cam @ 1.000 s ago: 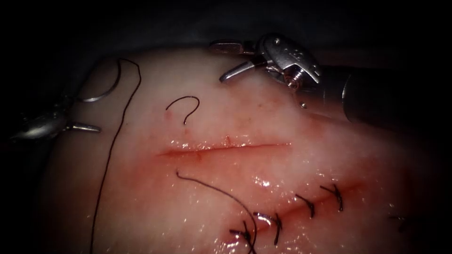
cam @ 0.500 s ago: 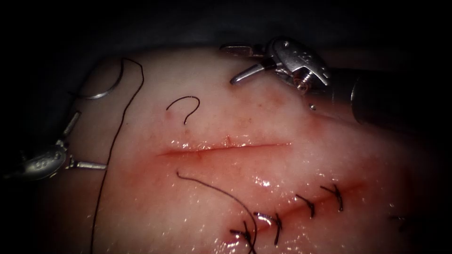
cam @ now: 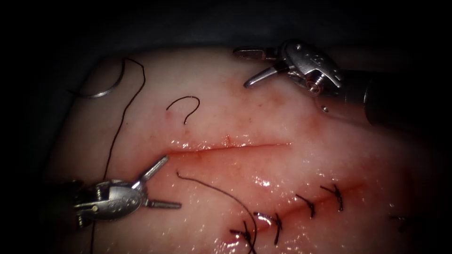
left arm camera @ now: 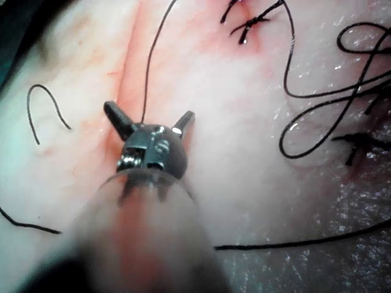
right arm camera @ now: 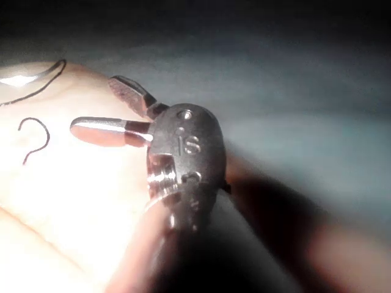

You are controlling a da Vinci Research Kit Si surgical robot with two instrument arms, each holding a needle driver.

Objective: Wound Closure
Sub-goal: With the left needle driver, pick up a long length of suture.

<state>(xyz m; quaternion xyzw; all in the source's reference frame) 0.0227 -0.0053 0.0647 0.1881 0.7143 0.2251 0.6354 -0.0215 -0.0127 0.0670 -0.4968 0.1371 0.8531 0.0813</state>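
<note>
The curved needle (cam: 101, 89) lies free on the tissue (cam: 263, 117) at the upper left, far from the cut (cam: 230, 148) and not in the tissue. Its long thread (cam: 117, 136) runs down the left side. My left tool (cam: 173, 182) stands open just below the cut's left end and holds nothing. The end of a loose thread tail (cam: 212, 190) lies between its jaws, as the left wrist view shows for the left tool (left arm camera: 149, 112) and the tail (left arm camera: 149, 61). My right tool (cam: 240, 68) hangs open and holds nothing at the tissue's far edge; the right wrist view also shows the right tool (right arm camera: 96, 104).
A short curled cut end of thread (cam: 186, 106) lies above the cut. A second cut at the lower right carries several dark stitches (cam: 306, 204). Loops of thread (left arm camera: 330, 91) lie near those stitches. Red fluid wets the tissue around both cuts.
My left tool has travelled from the far left, near the needle, down and right to the cut's left end. The right tool has drifted right. The needle stays where it lay.
</note>
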